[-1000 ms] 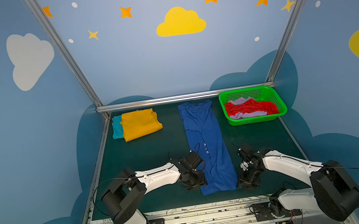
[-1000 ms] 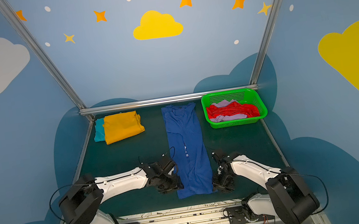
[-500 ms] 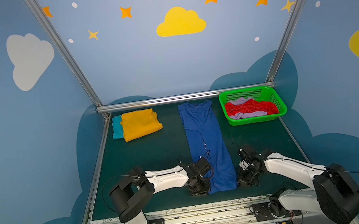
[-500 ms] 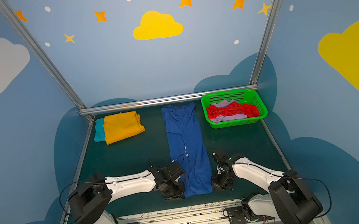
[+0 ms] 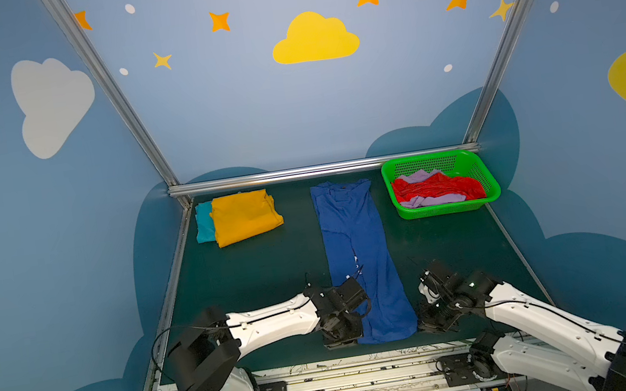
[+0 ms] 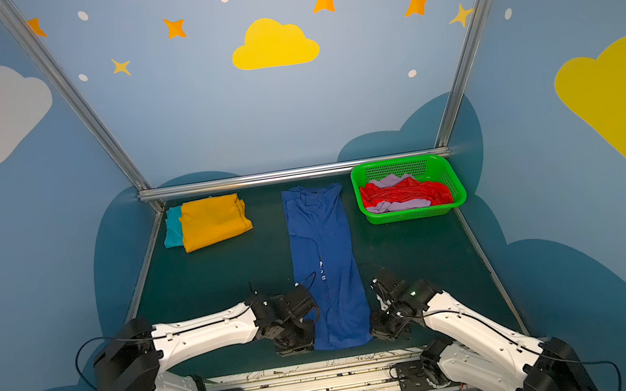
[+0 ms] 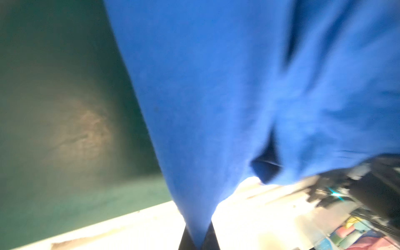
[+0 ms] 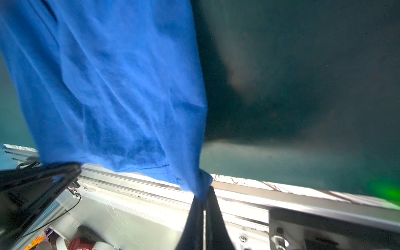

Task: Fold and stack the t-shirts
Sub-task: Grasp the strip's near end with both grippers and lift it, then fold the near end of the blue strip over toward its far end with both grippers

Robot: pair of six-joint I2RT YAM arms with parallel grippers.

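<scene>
Blue walls painted with clouds and stars enclose a dark green worktop [image 5: 264,271]. A royal blue t-shirt [image 5: 356,240] lies down the middle of the worktop as a long narrow strip, with its collar toward the far edge and its hem at the near edge. The left tool [image 5: 357,339] is clenched on the hem's left corner. The right tool [image 5: 423,325] is clenched on the hem's right corner. Both wrist views show blue cloth pinched tight. Near the far left corner, a folded mustard yellow t-shirt [image 5: 243,217] lies on a teal t-shirt [image 5: 204,223]. In the far right corner, a green mesh basket [image 5: 443,208] holds a crumpled red t-shirt [image 5: 436,188] and a lilac t-shirt [image 5: 434,200].
</scene>
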